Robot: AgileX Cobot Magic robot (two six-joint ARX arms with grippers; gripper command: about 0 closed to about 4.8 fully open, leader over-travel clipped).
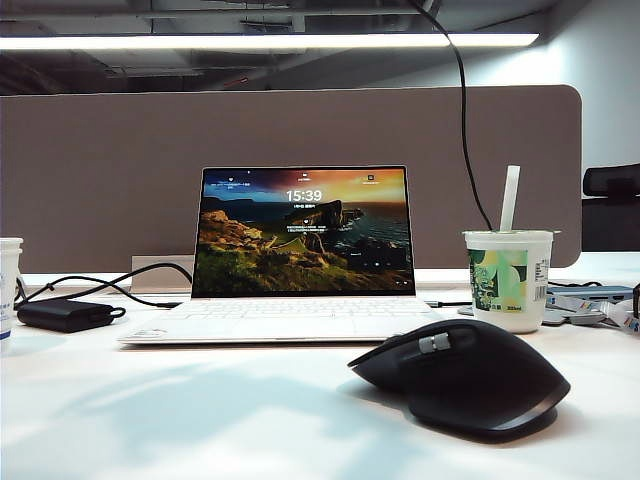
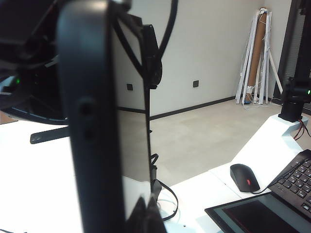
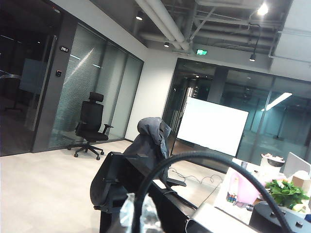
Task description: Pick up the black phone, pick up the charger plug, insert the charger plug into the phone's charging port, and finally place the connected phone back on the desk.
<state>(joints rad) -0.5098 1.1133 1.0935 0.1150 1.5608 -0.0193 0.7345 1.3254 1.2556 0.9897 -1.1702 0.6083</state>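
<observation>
Left gripper: black body, dark jaws. Right gripper: black, thick black cable looping.

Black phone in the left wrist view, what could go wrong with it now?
The left gripper, shut, pinches the black phone only at one edge, so it might slip or tilt. A black cable loops close by the shut right gripper; it could snag. Neither plug nor port shows, so lining them up may miss.
</observation>
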